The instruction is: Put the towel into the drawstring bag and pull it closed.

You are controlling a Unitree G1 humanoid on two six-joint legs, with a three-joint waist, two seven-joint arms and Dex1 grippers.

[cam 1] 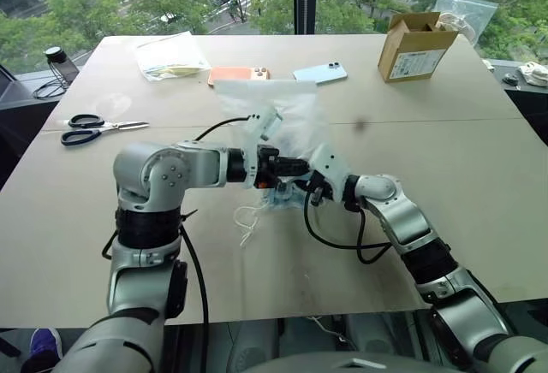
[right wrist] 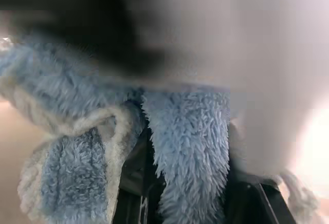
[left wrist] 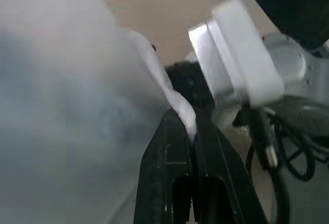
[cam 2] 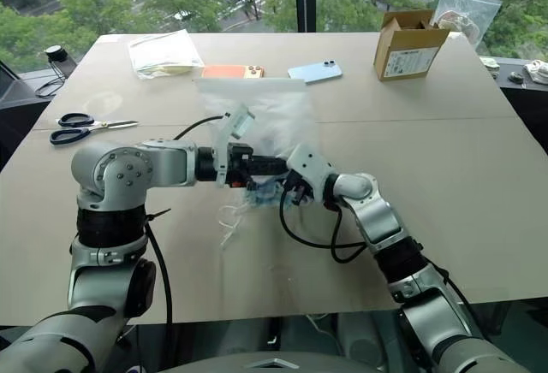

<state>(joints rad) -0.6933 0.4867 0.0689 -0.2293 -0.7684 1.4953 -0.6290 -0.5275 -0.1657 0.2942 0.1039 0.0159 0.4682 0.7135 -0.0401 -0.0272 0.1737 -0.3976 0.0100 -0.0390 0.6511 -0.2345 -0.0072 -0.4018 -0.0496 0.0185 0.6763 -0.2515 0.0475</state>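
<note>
The drawstring bag [cam 1: 287, 121] lies mid-table, white and translucent, its near end lifted. My left gripper [cam 1: 291, 168] is shut on the fabric edge of the bag's mouth; the left wrist view shows the white fabric [left wrist: 177, 100] pinched between the black fingers. The light blue towel [right wrist: 187, 142] is bunched at the bag's mouth, and my right gripper [cam 1: 311, 188] is shut on it, coming in from the right, close against the left gripper. Part of the towel [cam 1: 279, 197] hangs below the two grippers. The white cords [cam 1: 248, 219] trail on the table to the left.
Scissors [cam 1: 98, 129] lie at the left. An orange phone [cam 1: 238, 74] and a blue phone [cam 1: 321, 73] rest just beyond the bag. Further back are a clear plastic bag with yellowish contents [cam 1: 175, 55] and, at the right, a cardboard box [cam 1: 415, 45].
</note>
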